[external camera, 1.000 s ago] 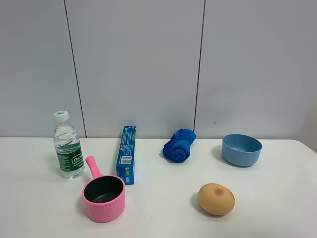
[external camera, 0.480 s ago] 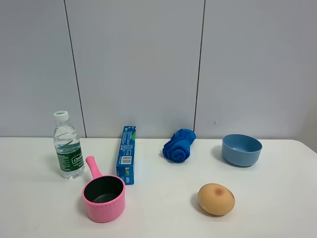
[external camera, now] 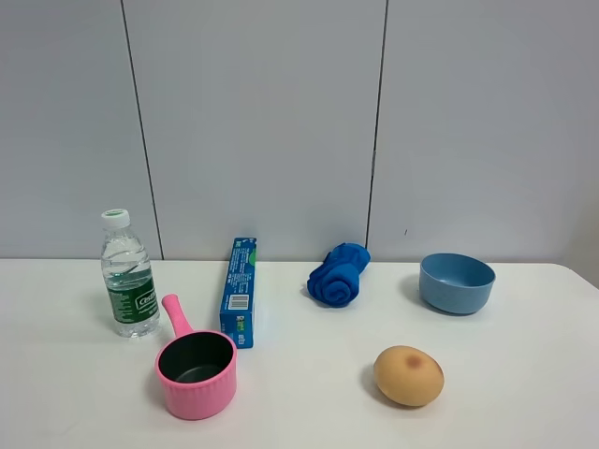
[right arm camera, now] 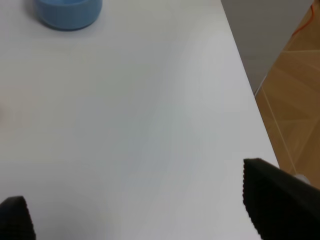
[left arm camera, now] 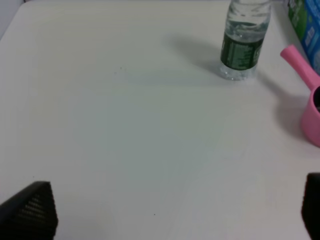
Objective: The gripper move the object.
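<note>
Left wrist crops bottle (left arm camera: pixel 243 42); pan (left arm camera: pixel 309 95) cut off.

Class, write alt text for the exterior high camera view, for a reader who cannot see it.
Six objects sit on a white table before a grey panelled wall, with no robot arm in view. At left stand a water bottle, a pink saucepan and a blue box; a rolled blue cloth lies mid-table, a blue bowl at right, and a tan egg-shaped object in front.
</note>
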`<state>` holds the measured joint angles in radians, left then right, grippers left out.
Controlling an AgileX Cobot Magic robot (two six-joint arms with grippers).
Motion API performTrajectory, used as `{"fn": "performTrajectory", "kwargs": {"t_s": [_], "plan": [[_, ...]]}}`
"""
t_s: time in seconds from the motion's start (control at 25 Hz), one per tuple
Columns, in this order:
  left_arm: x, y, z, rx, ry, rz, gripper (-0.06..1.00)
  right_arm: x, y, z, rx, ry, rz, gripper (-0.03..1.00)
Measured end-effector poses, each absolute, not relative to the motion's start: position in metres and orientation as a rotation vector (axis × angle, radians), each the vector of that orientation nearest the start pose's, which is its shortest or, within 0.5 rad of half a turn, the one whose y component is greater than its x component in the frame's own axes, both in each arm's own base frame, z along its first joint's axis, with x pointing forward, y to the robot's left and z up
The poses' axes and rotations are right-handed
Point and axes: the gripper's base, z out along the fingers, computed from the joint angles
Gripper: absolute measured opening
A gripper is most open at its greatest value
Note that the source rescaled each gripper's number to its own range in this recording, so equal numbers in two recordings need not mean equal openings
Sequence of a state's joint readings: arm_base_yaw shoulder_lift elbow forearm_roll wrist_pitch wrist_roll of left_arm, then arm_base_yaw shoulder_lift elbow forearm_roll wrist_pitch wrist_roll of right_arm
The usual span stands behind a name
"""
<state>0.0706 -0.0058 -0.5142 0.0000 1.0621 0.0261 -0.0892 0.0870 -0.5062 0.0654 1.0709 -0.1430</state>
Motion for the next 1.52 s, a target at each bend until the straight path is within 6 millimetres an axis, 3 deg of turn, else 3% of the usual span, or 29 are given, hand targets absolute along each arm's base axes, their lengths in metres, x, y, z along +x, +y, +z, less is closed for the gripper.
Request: {"fn": "performTrajectory", "kwargs": {"t_s": [0.24, 0.44, 0.56, 1.04, 1.24, 1.52], "plan": [[-0.008, -0.001, 0.281, -0.045, 2.026, 0.061, 1.0, 0.007, 0.005, 0.278, -0.058, 2.13, -0.054, 0.83], [-0.008, -0.001, 0.281, -0.045, 2.026, 0.061, 1.0, 0.007, 0.005, 0.278, -0.058, 2.129, -0.054, 0.96], [-0.008, -0.001, 0.281, -0.045, 2.026, 0.061, 1.0, 0.007, 0.005, 0.278, -0.058, 2.128, -0.054, 0.99], [-0.008, -0.001, 0.281, -0.045, 2.026, 0.061, 1.0, 0.007, 0.005, 0.278, -0.058, 2.124, -0.054, 1.0], [-0.008, -0.001, 0.281, -0.045, 2.026, 0.061, 1.0, -0.006, 0.006, 0.278, -0.059, 2.044, -0.063, 1.0], [-0.008, -0.001, 0.281, -0.045, 2.026, 0.061, 1.0, -0.006, 0.006, 0.278, -0.059, 2.044, -0.062, 1.0]]}}
